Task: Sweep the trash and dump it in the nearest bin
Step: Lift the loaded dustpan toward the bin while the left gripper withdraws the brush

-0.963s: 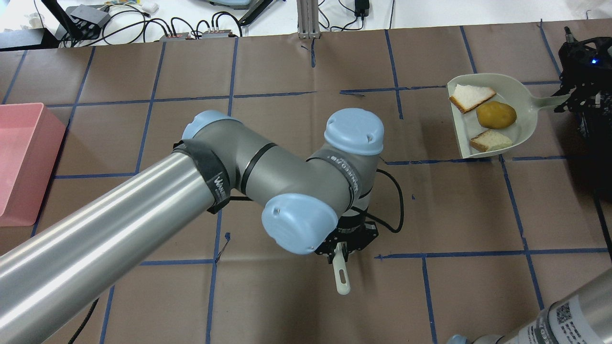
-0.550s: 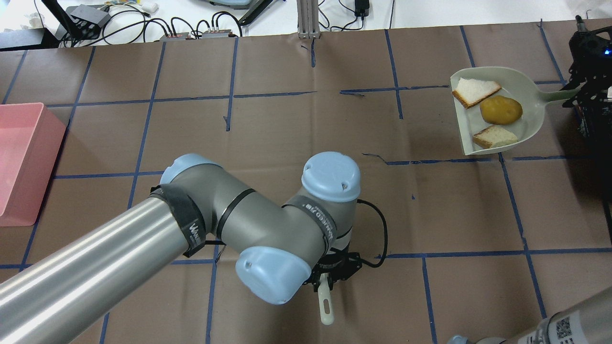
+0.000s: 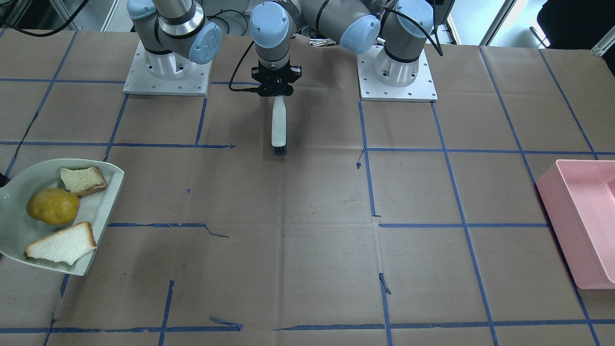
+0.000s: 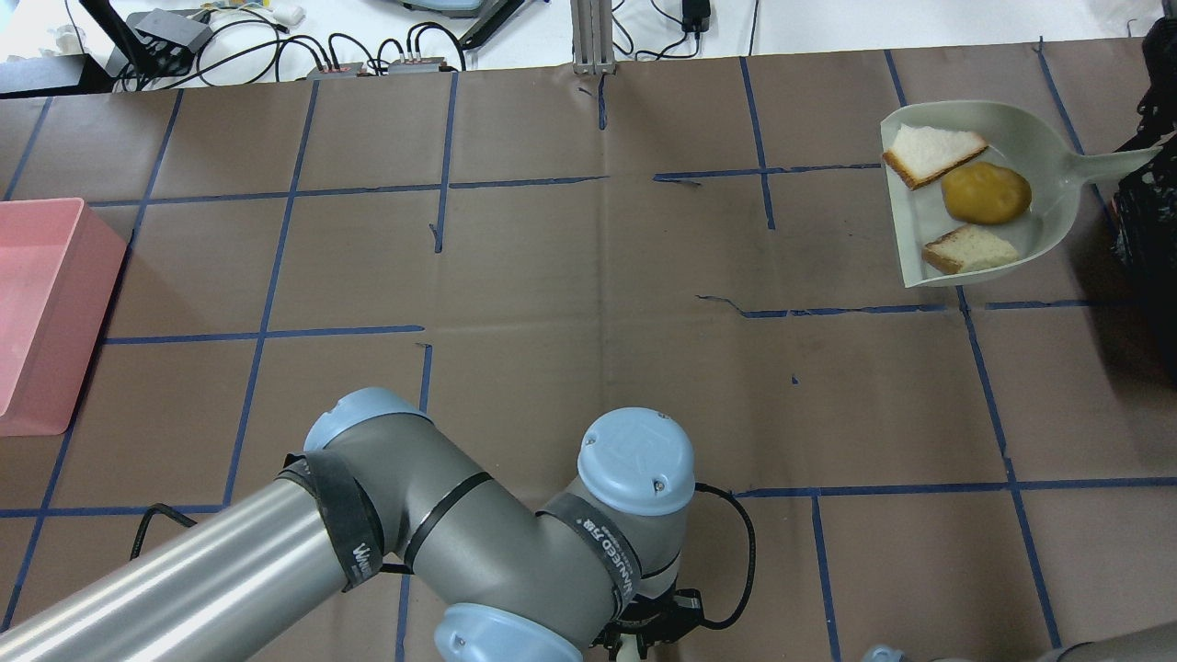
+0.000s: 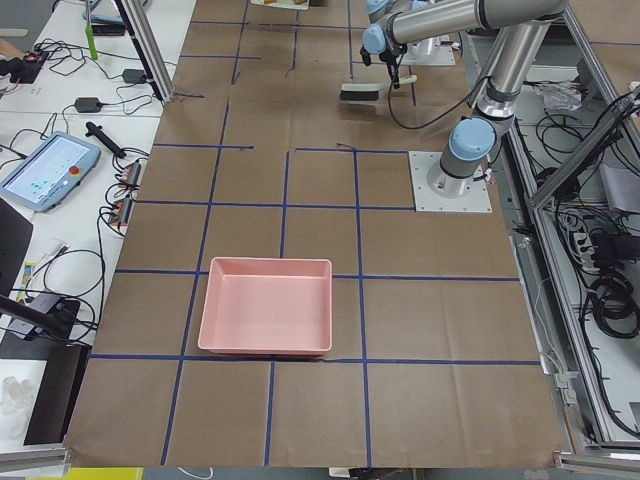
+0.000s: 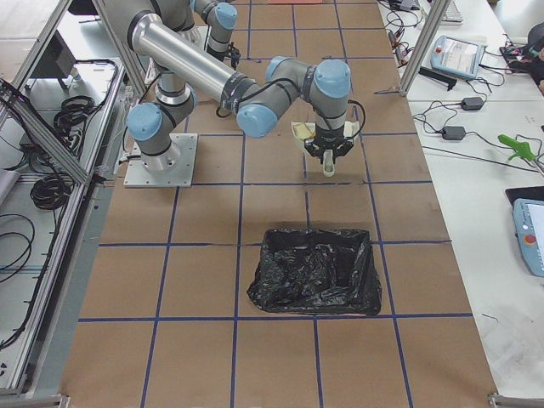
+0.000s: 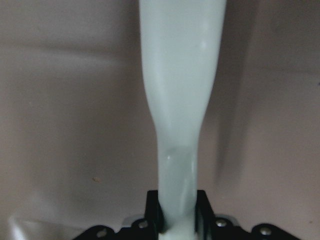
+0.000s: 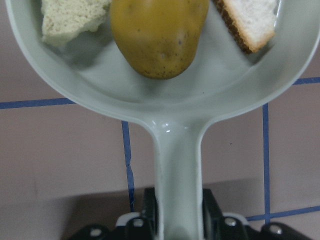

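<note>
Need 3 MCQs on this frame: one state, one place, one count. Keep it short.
1. The left gripper is:
A open
B shut on the brush handle
C shut on nothing

2. The food scraps lie:
A in the dustpan
B in the left gripper
C under the brush

3. How many scraps are there?
A two
B three
C four

Key:
1 B: the left wrist view shows the handle clamped between the fingers.
2 A: all of them sit inside the pan's rim.
3 B: a potato, a bread wedge and a bread chunk.
</note>
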